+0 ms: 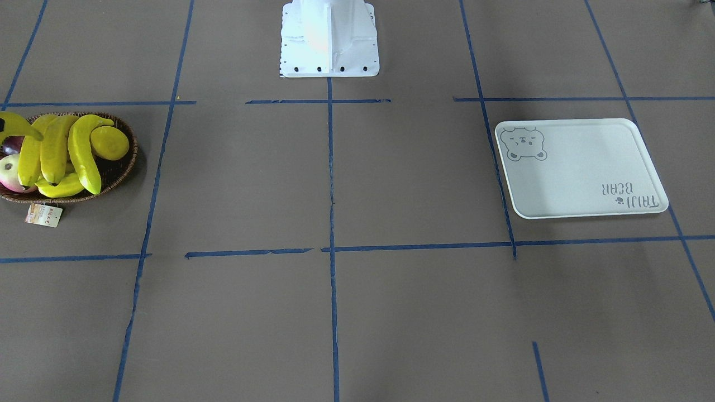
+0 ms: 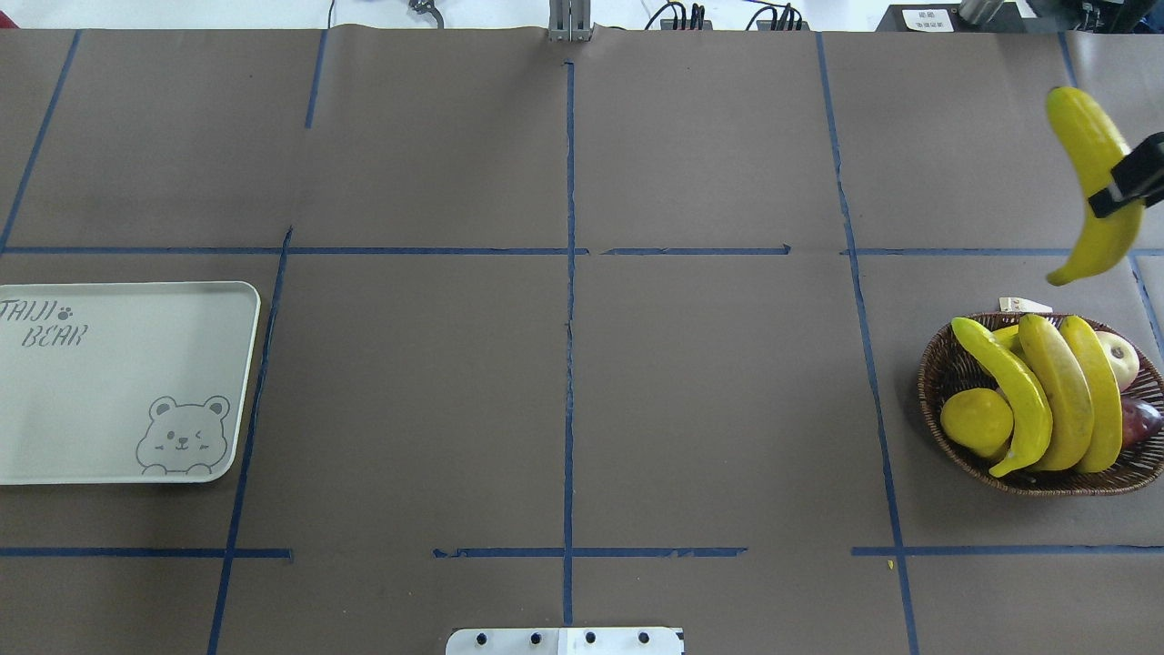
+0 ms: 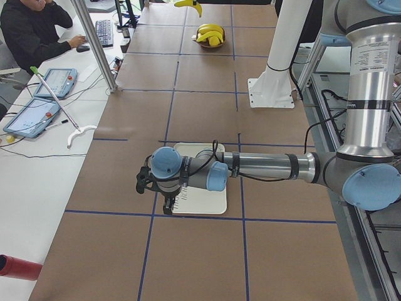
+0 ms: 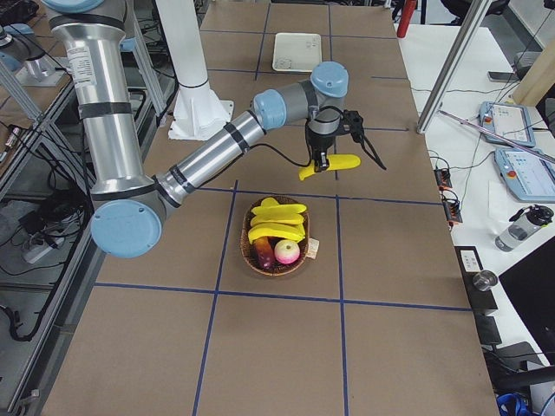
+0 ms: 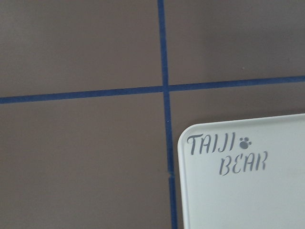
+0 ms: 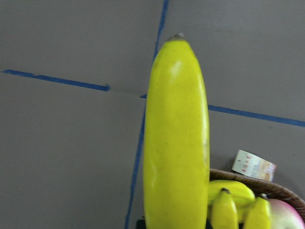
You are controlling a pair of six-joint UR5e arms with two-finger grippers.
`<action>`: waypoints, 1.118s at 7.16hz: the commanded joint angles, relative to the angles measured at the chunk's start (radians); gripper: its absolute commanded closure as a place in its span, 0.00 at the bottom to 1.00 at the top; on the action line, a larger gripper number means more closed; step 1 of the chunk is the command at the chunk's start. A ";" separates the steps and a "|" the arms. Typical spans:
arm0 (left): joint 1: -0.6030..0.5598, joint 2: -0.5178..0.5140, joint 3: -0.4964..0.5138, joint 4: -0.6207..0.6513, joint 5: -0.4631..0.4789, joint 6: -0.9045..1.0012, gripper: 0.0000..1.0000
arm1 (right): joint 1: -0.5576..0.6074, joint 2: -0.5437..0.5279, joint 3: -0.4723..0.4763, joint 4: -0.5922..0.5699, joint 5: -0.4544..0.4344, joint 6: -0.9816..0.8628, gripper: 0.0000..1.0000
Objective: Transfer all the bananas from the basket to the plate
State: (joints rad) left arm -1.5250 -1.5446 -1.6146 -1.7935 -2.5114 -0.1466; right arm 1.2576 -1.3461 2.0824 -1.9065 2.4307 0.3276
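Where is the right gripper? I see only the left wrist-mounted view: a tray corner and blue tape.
Observer: The right gripper is in the air just beyond the basket, shut on a banana.
Operator: How many bananas lie in the basket?
Observer: Three bananas lie on top, side by side. What is under them I cannot tell.

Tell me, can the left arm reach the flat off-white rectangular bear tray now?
Probably yes: the left gripper hangs just above the tray's bare edge, nothing between. The right gripper, gripping a long yellow banana, is far off.
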 commanded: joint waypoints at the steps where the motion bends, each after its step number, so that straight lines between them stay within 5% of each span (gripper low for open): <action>1: 0.177 -0.087 0.007 -0.298 -0.027 -0.469 0.00 | -0.171 0.143 -0.007 0.086 -0.016 0.346 0.99; 4: 0.430 -0.308 -0.007 -0.504 0.098 -1.080 0.00 | -0.367 0.169 -0.012 0.375 -0.142 0.734 0.99; 8: 0.715 -0.544 -0.013 -0.728 0.357 -1.641 0.01 | -0.495 0.267 -0.131 0.598 -0.162 0.824 1.00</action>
State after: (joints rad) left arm -0.8784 -2.0218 -1.6242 -2.4713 -2.2185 -1.6399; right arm 0.8053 -1.1226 1.9907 -1.3632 2.2771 1.1237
